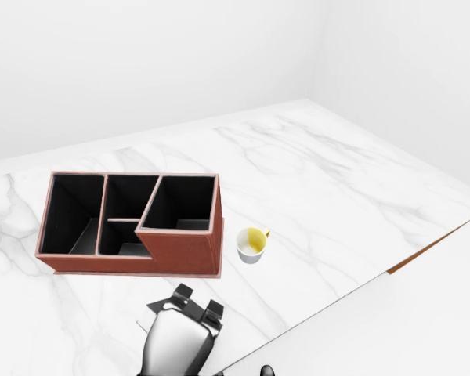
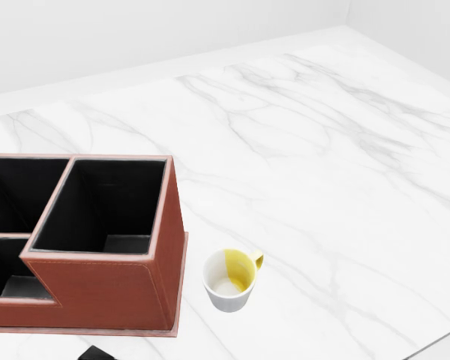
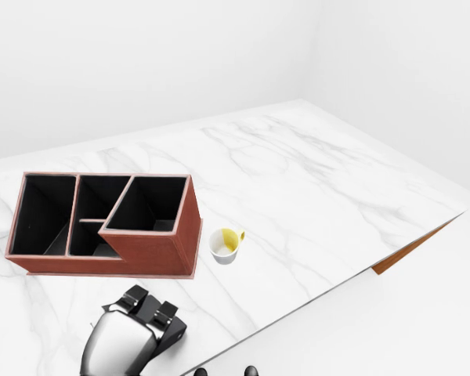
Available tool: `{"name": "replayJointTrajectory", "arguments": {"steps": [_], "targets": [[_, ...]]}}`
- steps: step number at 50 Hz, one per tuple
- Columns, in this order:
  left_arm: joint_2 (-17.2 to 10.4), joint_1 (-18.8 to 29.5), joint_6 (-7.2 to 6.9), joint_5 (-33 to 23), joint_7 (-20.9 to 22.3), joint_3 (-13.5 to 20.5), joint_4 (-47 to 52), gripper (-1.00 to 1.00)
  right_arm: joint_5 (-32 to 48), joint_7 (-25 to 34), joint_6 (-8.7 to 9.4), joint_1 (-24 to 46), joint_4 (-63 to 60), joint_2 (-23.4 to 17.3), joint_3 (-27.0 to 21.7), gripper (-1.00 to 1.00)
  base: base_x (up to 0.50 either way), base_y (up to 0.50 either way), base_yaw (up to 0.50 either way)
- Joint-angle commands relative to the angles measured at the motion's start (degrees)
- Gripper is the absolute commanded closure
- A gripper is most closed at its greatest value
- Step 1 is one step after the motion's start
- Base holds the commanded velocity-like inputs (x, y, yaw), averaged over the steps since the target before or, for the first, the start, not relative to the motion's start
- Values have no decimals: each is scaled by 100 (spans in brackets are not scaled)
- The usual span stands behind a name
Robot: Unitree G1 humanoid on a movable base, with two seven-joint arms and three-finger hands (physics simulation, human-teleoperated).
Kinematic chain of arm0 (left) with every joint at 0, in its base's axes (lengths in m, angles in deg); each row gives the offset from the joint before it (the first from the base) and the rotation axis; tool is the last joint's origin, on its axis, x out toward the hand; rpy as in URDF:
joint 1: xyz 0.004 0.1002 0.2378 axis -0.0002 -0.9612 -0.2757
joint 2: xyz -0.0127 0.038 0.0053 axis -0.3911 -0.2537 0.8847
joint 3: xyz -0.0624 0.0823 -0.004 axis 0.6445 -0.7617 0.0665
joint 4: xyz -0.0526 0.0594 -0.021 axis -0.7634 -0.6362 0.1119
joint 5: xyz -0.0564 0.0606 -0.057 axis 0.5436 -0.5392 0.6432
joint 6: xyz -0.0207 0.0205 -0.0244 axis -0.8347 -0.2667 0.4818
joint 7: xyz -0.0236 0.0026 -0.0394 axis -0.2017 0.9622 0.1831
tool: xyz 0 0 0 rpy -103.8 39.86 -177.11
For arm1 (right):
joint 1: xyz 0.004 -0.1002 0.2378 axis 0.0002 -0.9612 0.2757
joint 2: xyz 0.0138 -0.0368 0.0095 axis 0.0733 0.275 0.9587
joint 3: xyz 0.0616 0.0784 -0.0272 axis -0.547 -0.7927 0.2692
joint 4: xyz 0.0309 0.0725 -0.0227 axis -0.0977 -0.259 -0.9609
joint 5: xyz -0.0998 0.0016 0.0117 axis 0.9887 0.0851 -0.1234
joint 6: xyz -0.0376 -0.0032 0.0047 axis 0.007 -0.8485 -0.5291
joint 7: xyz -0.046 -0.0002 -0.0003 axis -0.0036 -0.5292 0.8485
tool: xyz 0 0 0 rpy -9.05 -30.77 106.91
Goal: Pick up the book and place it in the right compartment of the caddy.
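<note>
Landmark taken: the reddish-brown leather-look caddy with black-lined compartments (image 1: 133,223), standing on the white marble tabletop with grey veining (image 1: 321,188)

- Nearest the bottom edge of both eye views, below the caddy: one silver-and-black robot hand (image 3: 145,325), seen from behind. Which arm it belongs to cannot be told. Black finger segments are pointed toward the caddy's lower wall but kept apart from it. How far the fingers are spread cannot be told, nor whether anything is gripped
- A pale flat patch is glimpsed under the hand in the left-eye view, just below the caddy; too little is shown for it to be identified. The book cannot be made out for certain in any view
- In the head view, a small black shape (image 2: 96,352) is seen at the bottom edge, below the caddy
- Caddy: three upper openings seen, the right one the tallest, with a stepped lower section at left; all appear dark inside
- Just right of the caddy's right wall, apart from it: a small white ceramic mug with yellow inside and yellow handle (image 2: 231,279), upright, handle turned away to the upper right
- Beyond the caddy, toward the top of the views: bare marble is seen running up to plain white walls (image 1: 141,63)
</note>
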Motion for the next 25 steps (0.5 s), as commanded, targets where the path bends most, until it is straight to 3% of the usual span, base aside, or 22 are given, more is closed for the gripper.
{"name": "replayJointTrajectory", "arguments": {"steps": [1,9,25], "targets": [[145,-164,0,408,-4,408,356,100,38,95,0,45,-120,-39,-3,-100,0,0,0],[344,-271,0,506,-4,736,650,100,48,117,0,46,-110,-28,9,-100,0,0,0],[995,-200,0,778,-4,1482,919,100,64,114,0,45,-113,-22,20,-100,0,0,0]]}}
